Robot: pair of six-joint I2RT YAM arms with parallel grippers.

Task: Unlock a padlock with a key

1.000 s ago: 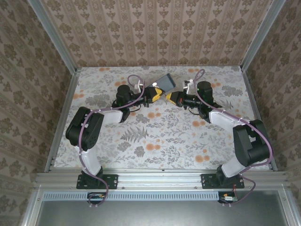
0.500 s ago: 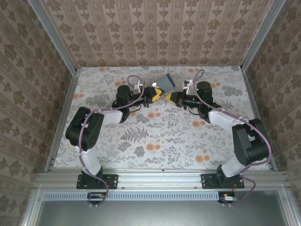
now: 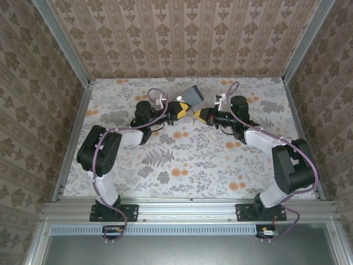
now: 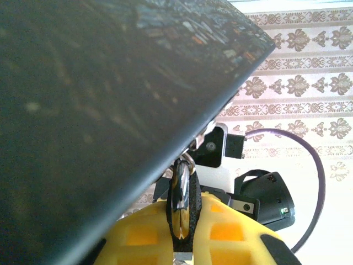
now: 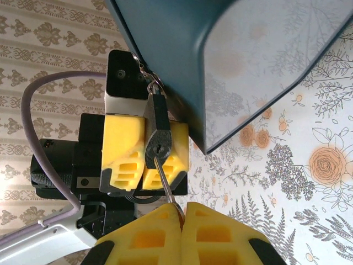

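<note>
1. Between the two end effectors, over the far middle of the bench (image 3: 182, 160): padlock (image 5: 158, 138) with key (image 5: 167, 185) entered at the keyhole.
2. Left end effector (image 3: 178, 109): clenched on the padlock body, keyhole end turned toward the right end effector (image 5: 182, 212).
3. Right end effector: clenched on the key's head, with the thin blade poking out from between the fingertips into the lock.
4. Dark case (image 5: 231, 61): hooked at the shackle end through a small ring, as far as can be told. Sits just beside the lock, on the far side from the right fingertips.
5. Step in hand, as judged: turn the key.
   - Roll the right wrist about the blade axis only, with no side load on a thin-looking blade set slightly askew to the lock body.
   - Cannot confirm seating depth, so worth a light push along the blade before the turn.
6. Hold the left grip hard to react the torque. Slip of the body between the pads likely the main risk.
7. Tight spots: fingertips of both end effectors near each other, so little margin forward. Case edge near the right fingertips' roll path.
8. Open room: behind each end effector, with the walls (image 3: 182, 38) well apart. Purple cable (image 5: 23, 132) looping behind the left end effector, away from the lock.
</note>
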